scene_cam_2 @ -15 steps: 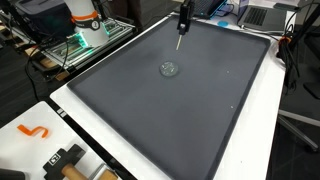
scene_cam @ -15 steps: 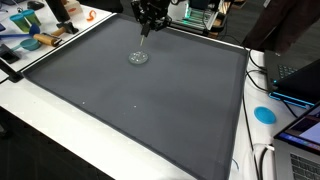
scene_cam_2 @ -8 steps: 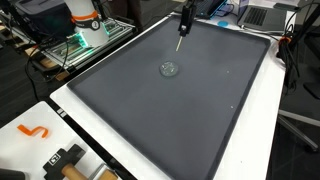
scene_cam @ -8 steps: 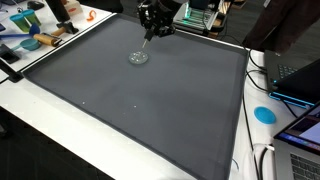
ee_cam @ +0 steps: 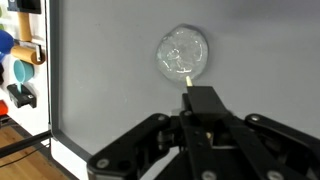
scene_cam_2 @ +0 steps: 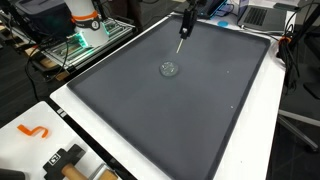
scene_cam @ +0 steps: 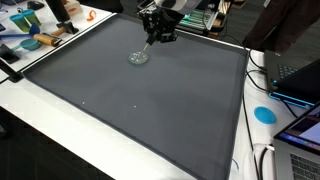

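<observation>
Since earlier frame, my black gripper (scene_cam: 156, 32) shifted slightly toward far mat edge. Fingers clamped on thin pale stick. Small clear round dish (ee_cam: 183, 52) lies near tip, on dark grey mat (scene_cam: 150, 110).

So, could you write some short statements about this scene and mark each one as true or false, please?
1. The pincer is shut on a thin stick. True.
2. The clear round dish lies off the mat. False: it lies on the dark grey mat.
3. The thin stick points down toward the mat. True.
4. Three dishes lie on the mat. False: only one dish lies there.
</observation>
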### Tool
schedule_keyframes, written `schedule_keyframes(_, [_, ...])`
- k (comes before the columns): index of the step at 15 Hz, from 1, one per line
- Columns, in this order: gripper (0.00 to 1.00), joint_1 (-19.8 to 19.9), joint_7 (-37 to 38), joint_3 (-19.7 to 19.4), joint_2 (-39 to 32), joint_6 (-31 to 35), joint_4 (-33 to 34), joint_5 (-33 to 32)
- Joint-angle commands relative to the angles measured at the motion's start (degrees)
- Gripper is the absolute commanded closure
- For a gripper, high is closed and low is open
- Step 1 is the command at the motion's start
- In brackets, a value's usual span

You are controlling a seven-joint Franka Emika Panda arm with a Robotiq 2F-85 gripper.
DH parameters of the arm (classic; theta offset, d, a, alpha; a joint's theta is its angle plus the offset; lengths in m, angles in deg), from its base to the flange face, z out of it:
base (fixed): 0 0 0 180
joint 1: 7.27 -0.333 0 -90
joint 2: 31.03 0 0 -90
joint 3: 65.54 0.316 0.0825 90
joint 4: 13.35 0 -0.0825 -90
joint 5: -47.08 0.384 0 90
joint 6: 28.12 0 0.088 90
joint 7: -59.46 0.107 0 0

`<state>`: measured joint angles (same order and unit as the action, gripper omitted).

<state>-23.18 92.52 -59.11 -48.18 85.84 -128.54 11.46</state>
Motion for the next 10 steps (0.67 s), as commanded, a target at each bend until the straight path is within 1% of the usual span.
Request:
schedule_keyframes(1, [0.97,-1.58,3.10,-0.43,-1.79,-2.74,1.83,-2.01])
schedule_keyframes(5, [0.97,-2.28,5.11,-0.37,-2.93,-4.18,2.88,-2.76])
schedule_keyframes(10, [0.97,-2.65,5.84,-0.38,-3.94,-5.01,3.80,-2.81])
